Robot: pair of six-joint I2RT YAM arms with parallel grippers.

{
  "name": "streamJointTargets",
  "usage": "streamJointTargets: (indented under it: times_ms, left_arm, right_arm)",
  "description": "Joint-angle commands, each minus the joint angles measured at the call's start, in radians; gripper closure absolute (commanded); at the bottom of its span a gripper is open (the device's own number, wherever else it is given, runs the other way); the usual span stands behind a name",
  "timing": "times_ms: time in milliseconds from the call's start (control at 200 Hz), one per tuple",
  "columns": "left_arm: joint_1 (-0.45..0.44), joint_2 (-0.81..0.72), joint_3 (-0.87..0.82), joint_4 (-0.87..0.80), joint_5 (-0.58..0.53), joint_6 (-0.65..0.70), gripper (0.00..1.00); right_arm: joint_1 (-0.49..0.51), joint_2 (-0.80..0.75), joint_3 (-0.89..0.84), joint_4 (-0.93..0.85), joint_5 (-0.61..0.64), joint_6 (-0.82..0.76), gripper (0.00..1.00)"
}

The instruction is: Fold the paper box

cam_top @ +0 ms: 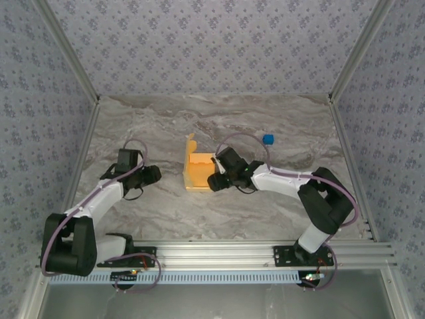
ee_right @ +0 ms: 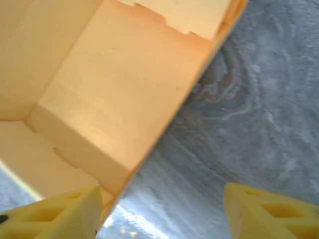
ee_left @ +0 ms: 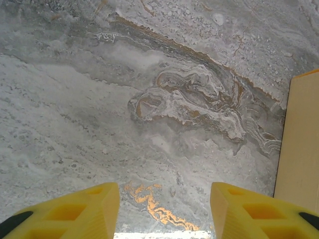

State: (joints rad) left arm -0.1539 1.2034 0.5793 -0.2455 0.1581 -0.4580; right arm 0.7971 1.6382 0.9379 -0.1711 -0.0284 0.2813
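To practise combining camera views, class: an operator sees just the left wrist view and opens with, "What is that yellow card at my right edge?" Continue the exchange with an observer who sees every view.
Observer: It belongs to the paper box, walls already up, top open.
Operator: Is the other arm near it?
Observer: Yes, the right claw sits at its right side, jaws open, a wall beside one finger.
Operator: Anything else on the table?
Observer: A small blue object, beyond the right arm.
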Motion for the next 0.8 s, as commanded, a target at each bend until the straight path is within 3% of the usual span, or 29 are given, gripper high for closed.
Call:
streamJointTargets:
  times_ms: [0, 235, 470, 795]
  left_arm:
    - [-0.012, -0.033, -0.028, 0.055, 0.014, -0.022, 0.49]
    - [-0.021, -0.052, -0.053, 0.066, 0.022, -0.013, 0.49]
    - [-0.029, -0.053, -0.036, 0.060, 0.040, 0.006, 0.49]
    - [-0.032, -0.053, -0.030, 0.061, 0.041, 0.028, 0.49]
  right_arm:
    - [0.001, -0.069, -0.023, 0.021, -0.047, 0.017, 0.33]
    - [-0.108, -0.098, -0.014, 0.069, -0.165, -0.074, 0.33]
    - [-0.248, 0.104, 0.174, 0.049, -0.366, -0.180, 0.41]
    - [-0.278, 0.368, 0.475, -0.122, -0.444, -0.316, 0.42]
